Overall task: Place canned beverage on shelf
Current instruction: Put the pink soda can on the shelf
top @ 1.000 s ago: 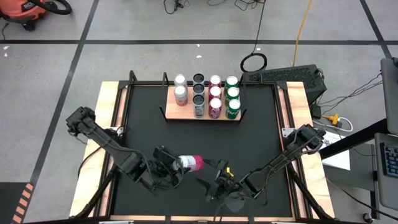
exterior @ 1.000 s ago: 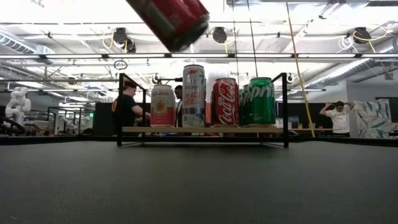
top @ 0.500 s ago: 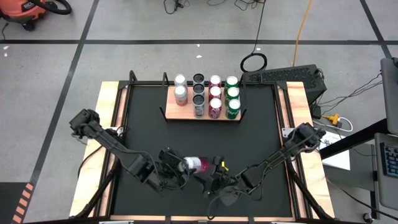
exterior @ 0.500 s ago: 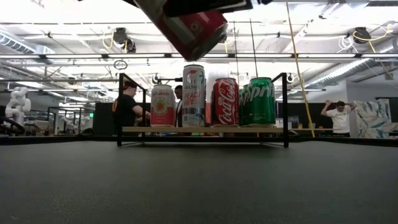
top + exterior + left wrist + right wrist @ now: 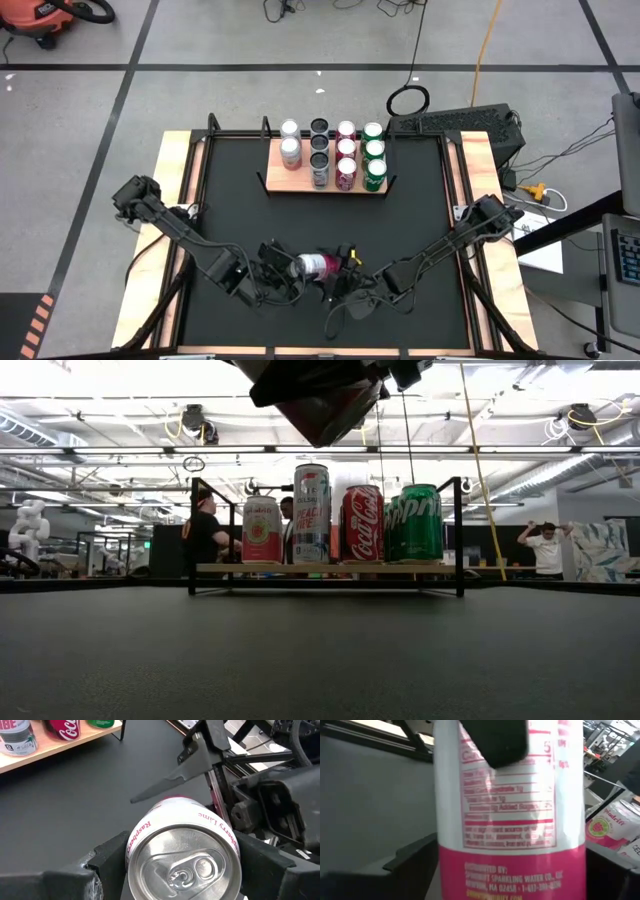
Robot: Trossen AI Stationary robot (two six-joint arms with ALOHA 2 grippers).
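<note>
From above, my left gripper (image 5: 283,272) holds a pink-and-white raspberry-lime aluminium drink can (image 5: 314,265) lying on its side over the near middle of the black table mat (image 5: 420,215), with my right gripper (image 5: 338,284) right at the can's other end. My left wrist camera adds what that view hides: the silver pull-tab lid (image 5: 183,863) faces me, my two dark fingers (image 5: 107,857) are closed against the can's sides, and one slim finger of the right gripper (image 5: 172,777) reaches over the can. My right wrist camera fills with the can's nutrition label (image 5: 509,805); my own fingers there stand spread to either side of it, and I cannot tell whether they touch. The level camera only catches the can (image 5: 330,410) high overhead. The flat light-brown wooden shelf board with black end brackets (image 5: 280,183) sits well apart at the mat's far side, carrying eleven upright cans in four columns; its leftmost column has only two.
</note>
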